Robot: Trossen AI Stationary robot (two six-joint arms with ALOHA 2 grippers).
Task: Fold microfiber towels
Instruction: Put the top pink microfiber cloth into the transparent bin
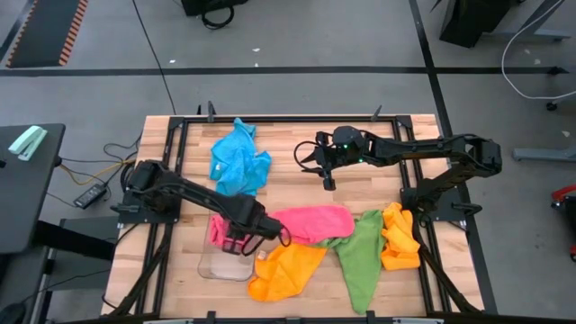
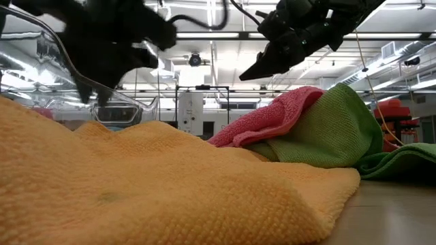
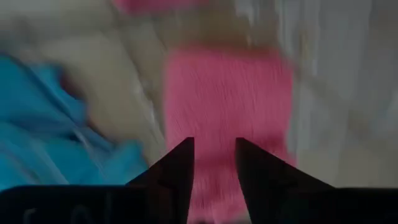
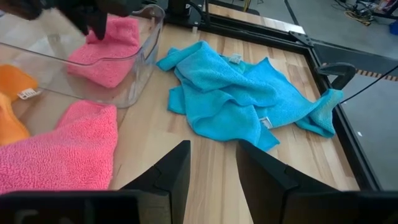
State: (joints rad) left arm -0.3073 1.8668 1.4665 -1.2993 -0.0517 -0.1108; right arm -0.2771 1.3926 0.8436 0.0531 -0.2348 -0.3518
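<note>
The folded pink towel (image 4: pixel 106 53) in the clear tray (image 1: pixel 216 266) is seen directly under the part-spread, empty left gripper (image 1: pixel 236 241), the nearer one.

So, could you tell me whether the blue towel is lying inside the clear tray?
No: in the right wrist view the blue towel lies crumpled on the bare wood beside the tray, which holds only a pink towel.

Place: a big robot lab or workshop.
Floor: grey concrete (image 1: pixel 297 45) with loose cables.
Table: wooden table (image 1: pixel 288 184) in a black metal frame.
Ceiling: long strip lights (image 2: pixel 204 35) and machines behind.
</note>
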